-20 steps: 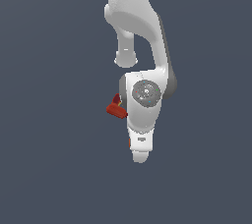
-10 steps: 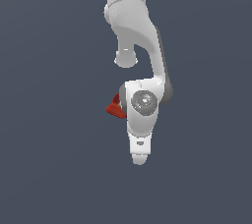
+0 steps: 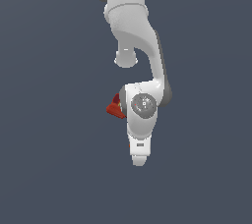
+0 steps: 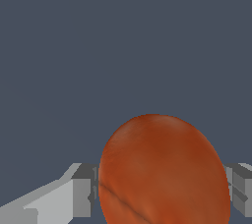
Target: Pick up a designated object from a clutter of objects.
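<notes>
In the wrist view the designated object, a creased oval orange fruit (image 4: 162, 169), fills the space between my gripper's grey fingers (image 4: 81, 196). My gripper (image 4: 162, 191) is shut on it, with a finger pressed against each side. In the exterior view the white hand (image 3: 140, 120) hides both the fruit and the fingers. Of the clutter of objects, only a dark red piece (image 3: 115, 106) shows, poking out from behind the hand on the exterior view's left.
A flat dark grey-blue surface (image 3: 49, 169) lies all around the arm. The white arm links (image 3: 130, 21) come down from the upper edge of the exterior view.
The hand has shifted slightly lower in the exterior view and covers a bit more of the dark red piece. The red piece itself stays where it was.
</notes>
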You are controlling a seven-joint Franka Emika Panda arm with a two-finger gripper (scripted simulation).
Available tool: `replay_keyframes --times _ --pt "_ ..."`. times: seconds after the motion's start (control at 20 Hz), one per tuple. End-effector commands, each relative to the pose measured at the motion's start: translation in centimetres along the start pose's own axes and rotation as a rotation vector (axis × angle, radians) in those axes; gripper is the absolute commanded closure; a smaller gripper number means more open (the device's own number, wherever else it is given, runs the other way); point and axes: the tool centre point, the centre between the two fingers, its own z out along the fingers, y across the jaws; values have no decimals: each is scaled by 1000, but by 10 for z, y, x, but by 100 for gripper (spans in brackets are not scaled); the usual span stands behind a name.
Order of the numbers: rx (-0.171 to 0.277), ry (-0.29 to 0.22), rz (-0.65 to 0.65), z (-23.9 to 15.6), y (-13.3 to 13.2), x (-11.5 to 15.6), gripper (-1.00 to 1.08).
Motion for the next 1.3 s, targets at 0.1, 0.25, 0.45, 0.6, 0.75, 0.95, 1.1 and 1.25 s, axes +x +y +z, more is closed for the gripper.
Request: replay_keyframes --times 0.1,0.25,0.45,0.6,0.75,0.95,1.1,1.25 --pt "0 0 0 0 0 0 108" --pt "0 0 0 0 0 0 108" --pt "0 0 0 -3 -2 -1 108" --pt "0 0 0 -9 -5 -1 108" --pt "0 0 0 -17 -11 -3 108" --pt "0 -1 0 -34 -22 -5 108" --pt "0 -1 0 -51 -33 -8 108" --pt "0 -2 0 -71 -46 -10 108"
